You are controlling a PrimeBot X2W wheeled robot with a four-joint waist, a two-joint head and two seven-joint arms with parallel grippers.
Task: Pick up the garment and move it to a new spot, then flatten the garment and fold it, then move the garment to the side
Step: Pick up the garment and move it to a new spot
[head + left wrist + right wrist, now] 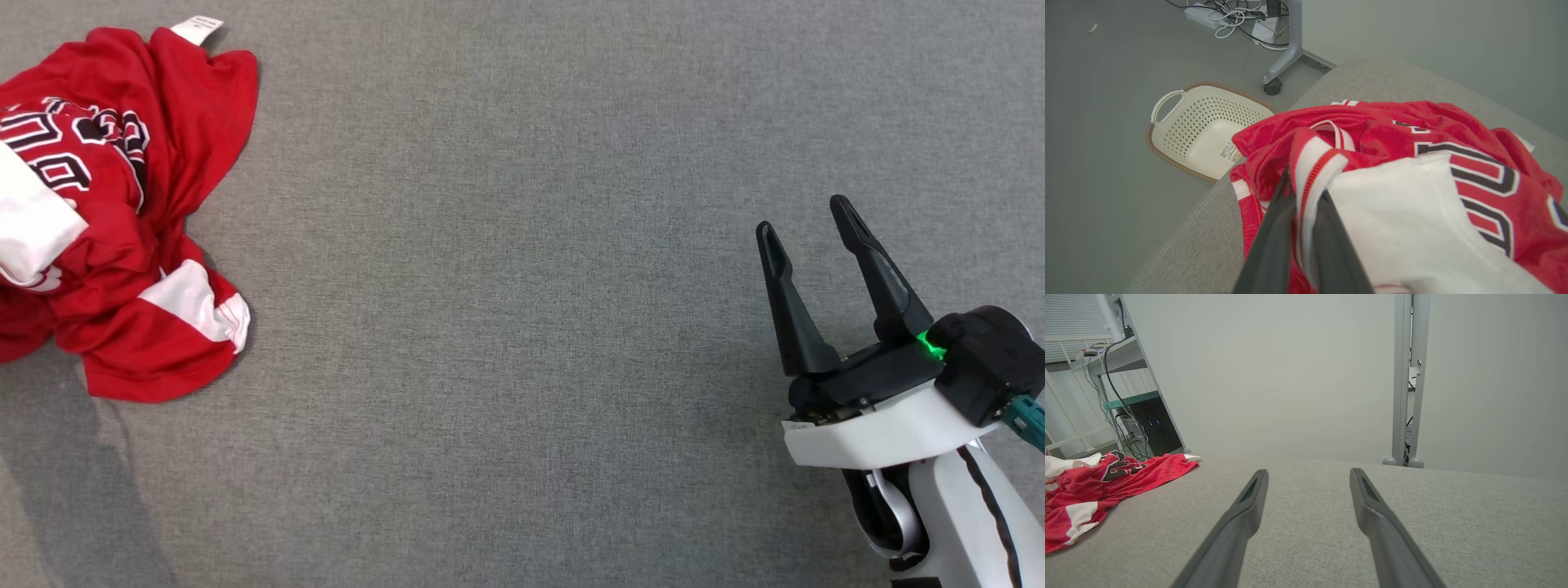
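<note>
From the head view, the red garment (122, 212) lies crumpled at the far left of the grey surface (506, 327). The right gripper (804, 216) sits low on the right, well apart from the cloth, its 2 fingers spread with nothing between them.

Along the left wrist, the left gripper (1306, 188) has its 2 fingers pinched on a red-and-white striped band of the garment. A cream basket (1200, 118) stands on the floor beyond the surface's edge.

Along the right wrist, the spread fingers point over bare grey fabric, with the garment off to that view's left.

Spread right claw (1308, 471), crumpled garment (1094, 490) left
</note>
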